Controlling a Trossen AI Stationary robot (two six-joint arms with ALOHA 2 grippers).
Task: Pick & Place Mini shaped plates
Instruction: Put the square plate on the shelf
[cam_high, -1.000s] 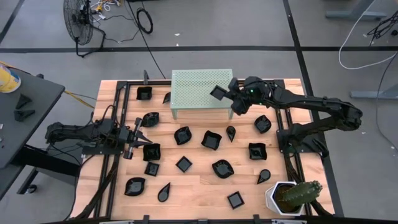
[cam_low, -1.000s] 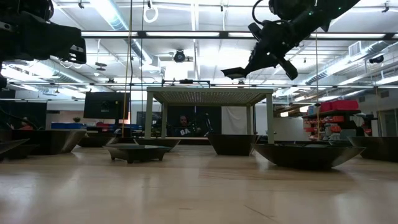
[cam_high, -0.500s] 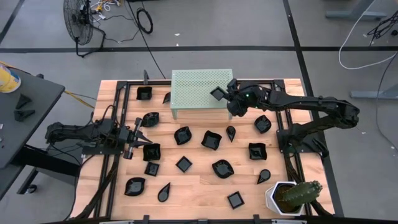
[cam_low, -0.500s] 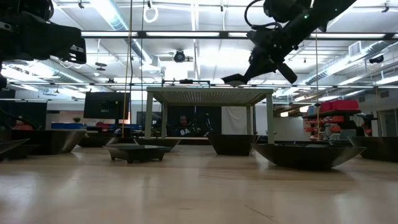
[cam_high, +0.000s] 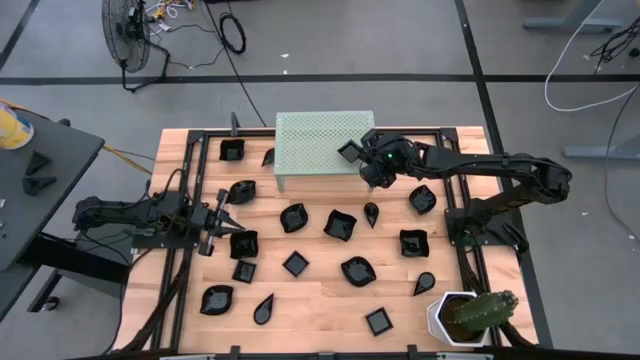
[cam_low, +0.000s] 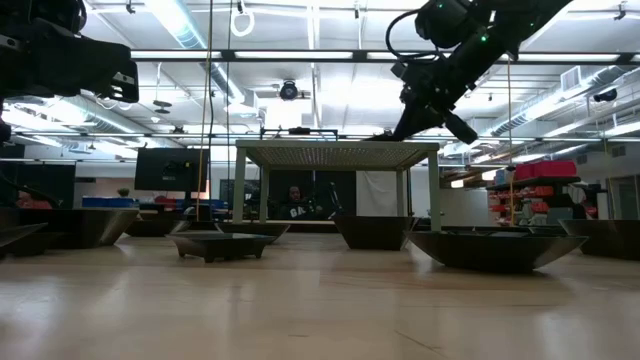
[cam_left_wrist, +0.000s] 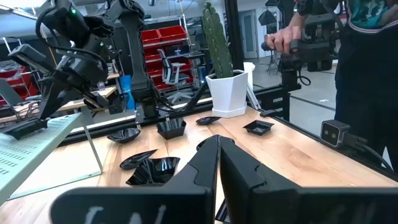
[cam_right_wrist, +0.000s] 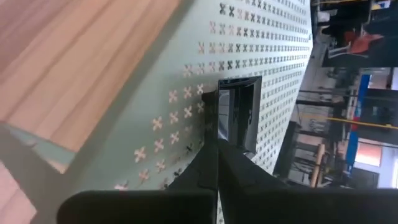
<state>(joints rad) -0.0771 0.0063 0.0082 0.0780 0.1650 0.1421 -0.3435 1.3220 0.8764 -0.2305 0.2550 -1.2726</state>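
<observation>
Square mini plate pinched in closed right pincer, over green stand

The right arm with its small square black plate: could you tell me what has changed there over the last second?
The right gripper, still shut on the small square black plate, moved leftward and lower over the pale green perforated metal stand. The left gripper and the table's other plates stayed put.

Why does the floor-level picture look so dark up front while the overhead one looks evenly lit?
Low view: bright ceiling lights shine into the lens, so the black plates and green stand show as backlit silhouettes. High view: light falls evenly, with only short shadows on the wooden table. Left wrist view: the near fingers look soft, and the cactus pot behind looks sharper.
</observation>
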